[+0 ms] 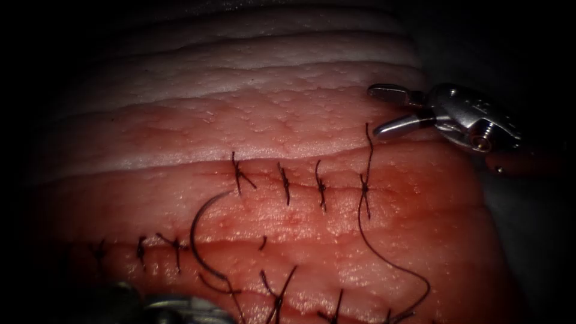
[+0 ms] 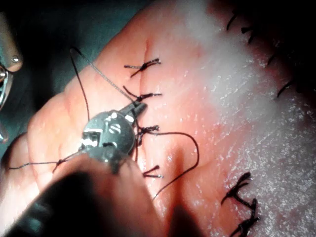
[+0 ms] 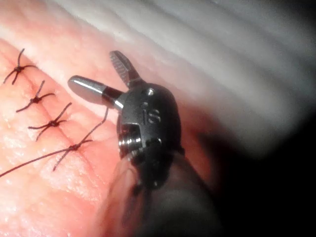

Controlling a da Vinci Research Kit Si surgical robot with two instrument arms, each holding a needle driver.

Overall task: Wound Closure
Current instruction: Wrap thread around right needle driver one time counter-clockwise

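the left tool (image 2: 132, 109) is seen over the tissue (image 2: 207, 98), its tip set among the dark knotted stitches (image 2: 143, 65), while a loop of thread (image 2: 190, 143) is laid across the surface beside it and a further strand (image 2: 81, 84) is arched behind it.

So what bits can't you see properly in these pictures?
- Left arm's silver tool: in the endoscope view the picture's edge cuts it off, in shadow. In the left wrist view its round metal wrist covers most of its tip.
- Dark curved needle: its lower end shows against the lit tissue near that tool, joined to thread, with no jaws on it.
- Long dark thread: its far end leaves the endoscope picture.
- Right arm's shiny open tool holds nothing.
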